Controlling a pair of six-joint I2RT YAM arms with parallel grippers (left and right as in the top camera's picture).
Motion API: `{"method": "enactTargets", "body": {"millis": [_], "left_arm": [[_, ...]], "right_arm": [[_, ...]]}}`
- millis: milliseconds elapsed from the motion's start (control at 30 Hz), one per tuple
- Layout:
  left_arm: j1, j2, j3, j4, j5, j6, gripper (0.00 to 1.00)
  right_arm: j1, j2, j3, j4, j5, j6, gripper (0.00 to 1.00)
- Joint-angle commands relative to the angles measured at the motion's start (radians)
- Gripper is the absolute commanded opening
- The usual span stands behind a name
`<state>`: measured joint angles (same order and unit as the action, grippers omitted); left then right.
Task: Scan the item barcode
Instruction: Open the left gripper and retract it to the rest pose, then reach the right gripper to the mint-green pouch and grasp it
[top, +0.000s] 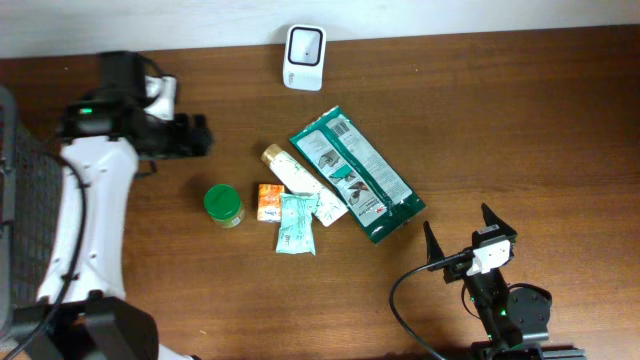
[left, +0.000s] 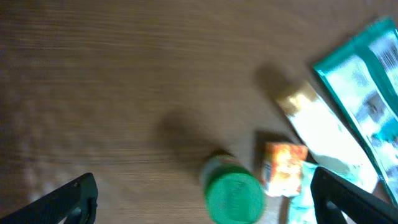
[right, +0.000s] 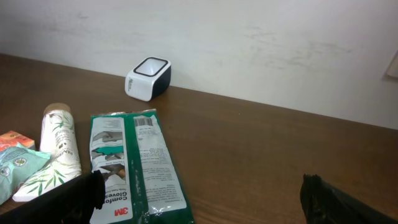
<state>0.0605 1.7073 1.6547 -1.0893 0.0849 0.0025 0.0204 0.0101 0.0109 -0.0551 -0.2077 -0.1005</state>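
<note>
Left fingers (left: 68, 202) spread wide, nothing between them. They hang over bare tabletop (top: 520, 120) on the left side, apart from the goods. That wrist view is blurred.

Right fingers (right: 62, 199) also spread wide and empty, well above the table at the near right edge, facing the wall.

The goods lie in a cluster mid-tabletop. A green-lidded jar (top: 223, 205) stands furthest left, with an orange packet (top: 269, 202) just beside it. A teal sachet (top: 297, 222) overlaps a white tube (top: 300, 180). A long green glove packet (top: 350, 172) lies diagonally on the right, its barcode face up.

I see the white barcode scanner (top: 303, 57) at the far edge, well apart from the goods.
</note>
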Motion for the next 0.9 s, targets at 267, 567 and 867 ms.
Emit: {"method": "enactTargets", "body": {"millis": [267, 567, 867], "left_arm": [[0.216, -0.004, 0.016, 0.022, -0.004, 0.082, 0.99], [0.216, -0.004, 0.016, 0.021, -0.003, 0.082, 0.99], [0.216, -0.004, 0.016, 0.021, -0.003, 0.082, 0.99]], "right_arm": [[0.007, -0.006, -0.005, -0.005, -0.009, 0.007, 0.98], [0.007, -0.006, -0.005, -0.005, -0.009, 0.007, 0.98], [0.006, -0.006, -0.005, -0.006, 0.010, 0.003, 0.98]]}}
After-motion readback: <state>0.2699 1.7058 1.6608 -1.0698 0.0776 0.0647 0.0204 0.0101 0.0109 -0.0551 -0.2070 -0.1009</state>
